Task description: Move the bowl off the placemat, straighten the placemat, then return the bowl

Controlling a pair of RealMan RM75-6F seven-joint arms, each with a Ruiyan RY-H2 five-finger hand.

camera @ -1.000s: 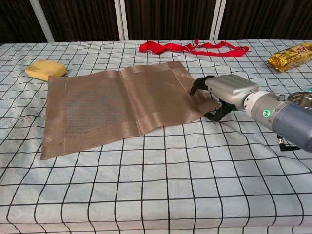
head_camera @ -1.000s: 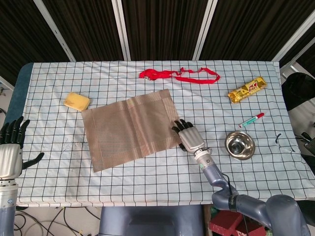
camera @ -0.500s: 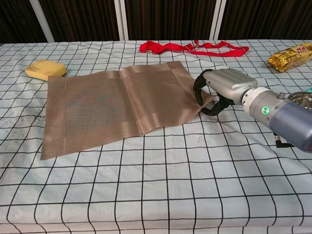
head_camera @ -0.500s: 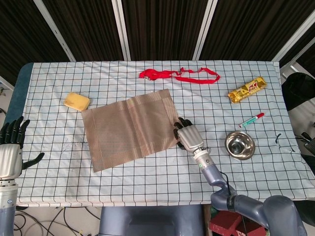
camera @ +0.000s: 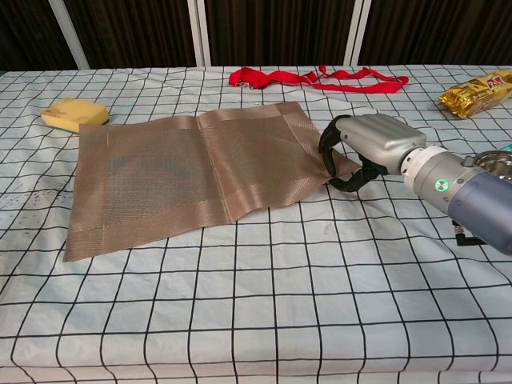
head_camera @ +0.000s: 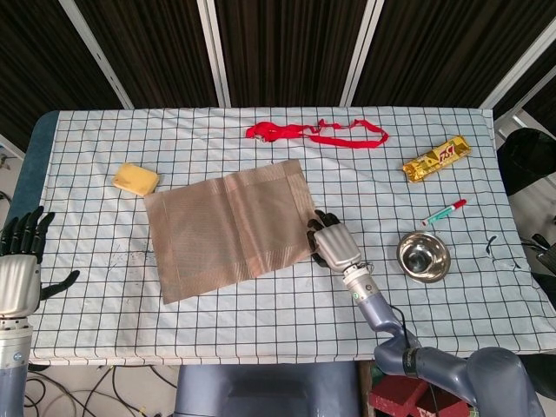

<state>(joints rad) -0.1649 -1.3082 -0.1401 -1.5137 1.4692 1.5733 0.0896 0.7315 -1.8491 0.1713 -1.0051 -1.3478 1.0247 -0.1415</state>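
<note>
The brown woven placemat (head_camera: 226, 226) lies skewed on the checked tablecloth, its right end turned away from me. My right hand (head_camera: 334, 245) is at the mat's near right corner. In the chest view this hand (camera: 364, 148) pinches that corner of the placemat (camera: 184, 176), fingers curled over the edge and thumb below, with the corner slightly raised. The steel bowl (head_camera: 423, 257) stands off the mat, to the right of the hand, and only its rim (camera: 498, 160) shows in the chest view. My left hand (head_camera: 19, 269) hangs beyond the table's left edge, fingers apart and holding nothing.
A yellow sponge (head_camera: 135, 179) lies just past the mat's far left corner. A red ribbon (head_camera: 314, 133) lies behind the mat. A gold snack packet (head_camera: 436, 158) and a red and green marker (head_camera: 444, 212) lie at the back right, near the bowl.
The right hand's fingers have curled further closed at the mat's near right corner and now pinch it; the corner has drawn slightly inward. The left hand has barely moved.
</note>
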